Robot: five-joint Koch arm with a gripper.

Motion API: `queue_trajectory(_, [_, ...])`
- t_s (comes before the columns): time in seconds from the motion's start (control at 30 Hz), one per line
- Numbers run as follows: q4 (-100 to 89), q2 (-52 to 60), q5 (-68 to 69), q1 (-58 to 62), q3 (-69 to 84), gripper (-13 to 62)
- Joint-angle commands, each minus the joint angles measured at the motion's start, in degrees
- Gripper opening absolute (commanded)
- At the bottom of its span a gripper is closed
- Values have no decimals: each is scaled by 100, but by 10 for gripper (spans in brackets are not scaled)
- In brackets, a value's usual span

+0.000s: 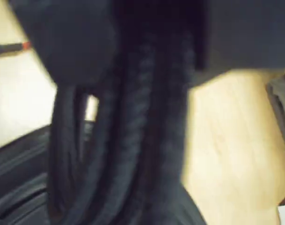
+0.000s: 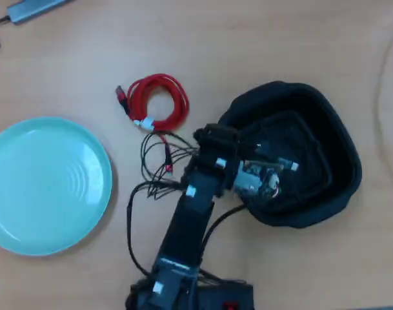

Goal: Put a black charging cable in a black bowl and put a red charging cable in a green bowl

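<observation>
The black charging cable [image 1: 133,140] hangs in blurred loops right in front of the wrist camera, from the dark jaws at the top of the view. My gripper [image 2: 227,129] is shut on it above the left rim of the black bowl [image 2: 332,155]. A silver plug tip [image 2: 292,166] shows over its inside. The bowl's stepped wall also shows at the lower left of the wrist view [image 1: 16,178]. The red charging cable [image 2: 159,102] lies coiled on the table, left of the black bowl. The green bowl [image 2: 48,184] stands empty at the far left.
The held black cable's loops hang between the red cable and the arm. A grey adapter [image 2: 38,8] lies at the top left. A pale cord [image 2: 383,84] curves along the right edge.
</observation>
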Motion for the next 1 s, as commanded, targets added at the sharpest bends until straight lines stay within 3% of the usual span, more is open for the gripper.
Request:
queue_trajectory(0.0, [-668, -176, -44, 176, -53, -68])
queue_trajectory(0.73, [-853, -2109, 633, 1450, 510, -68])
queue_trajectory(0.97, [-826, -2153, 404, 1529, 536, -59])
